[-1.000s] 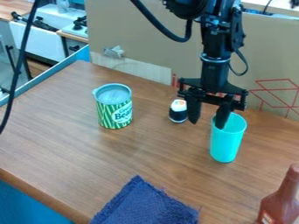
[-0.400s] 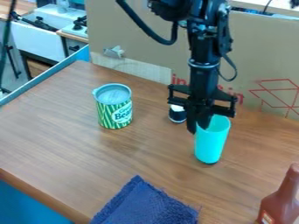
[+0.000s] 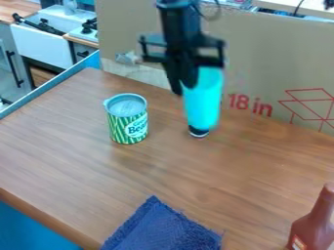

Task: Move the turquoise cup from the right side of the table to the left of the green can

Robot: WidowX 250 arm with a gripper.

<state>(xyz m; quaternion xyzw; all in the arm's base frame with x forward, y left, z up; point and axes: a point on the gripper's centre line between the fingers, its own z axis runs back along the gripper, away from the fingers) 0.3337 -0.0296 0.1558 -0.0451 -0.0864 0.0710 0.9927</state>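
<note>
Toy kitchen: far upper left, white sink (image 3: pixel 44 41) with black fittings, grey cabinet front (image 3: pixel 13 53) below.
Blue border: strip (image 3: pixel 57 91) slanting along the worktop's far left side.
Worktop: brown wood grain (image 3: pixel 72 146), runs under everything I list from here rightward.
Tin: green-and-white striped tin (image 3: pixel 128 128), greyish-blue lid (image 3: pixel 126 105) on, upright, left of the hand, well apart from it.
Cloth: dark blue, rough-textured cloth (image 3: pixel 159 227), flat at the near edge, cut off by the bottom of my view.
Hand: my black hand (image 3: pixel 182 90) hangs pointing down, upper middle, pinching the cup at its upper left part. Can't tell which finger sits inside.
Small jar: dark jar (image 3: pixel 198 133), only its bottom part visible to me, standing on the worktop; the cup covers the rest.
Cup: turquoise cup (image 3: pixel 203 100), in the hand, roughly upright, up off the worktop. Base overlaps the jar in my view; can't tell if they touch.
Cardboard: tan sheet (image 3: pixel 267 58) with red print, standing behind the worktop.
Bottle: reddish-brown bottle (image 3: pixel 314 224), narrow neck, upright, near right corner, well apart from the cup.
</note>
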